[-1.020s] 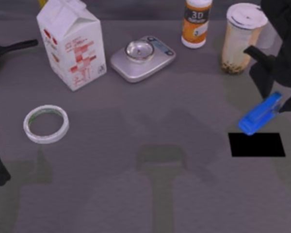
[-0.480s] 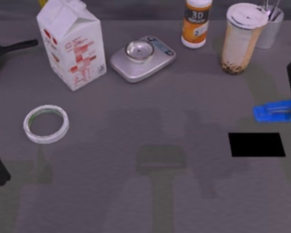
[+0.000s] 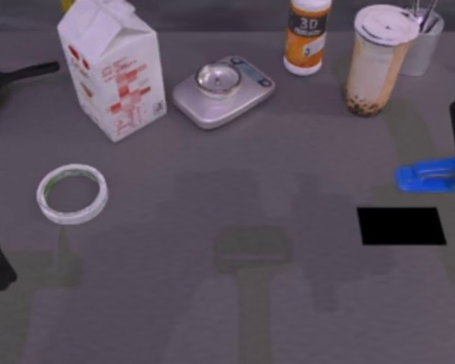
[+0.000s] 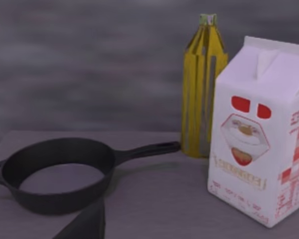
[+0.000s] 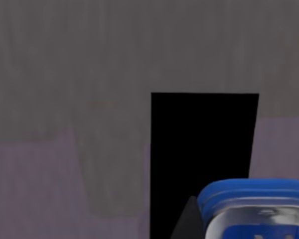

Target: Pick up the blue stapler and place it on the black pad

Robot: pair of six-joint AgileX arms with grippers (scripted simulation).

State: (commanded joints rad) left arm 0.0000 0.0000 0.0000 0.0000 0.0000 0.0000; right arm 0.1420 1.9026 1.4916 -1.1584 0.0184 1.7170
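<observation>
Tabletop (image 3: 212,303): blue stapler (image 3: 432,175) held in right gripper near black pad (image 3: 401,226).

Top view: angled down over the whole worktop (image 3: 212,303), moderate height. Left wrist view: low, near the worktop's far left corner, level on milk carton (image 4: 261,134) and pan (image 4: 57,174); both shared with top view. Right wrist view: close, steeply down near right edge, on black pad (image 5: 202,149) and blue stapler (image 5: 254,206); likewise shared with top view.

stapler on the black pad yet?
No: in the top view the blue stapler is held in the right gripper near the table's right edge, apart from the black pad.
</observation>
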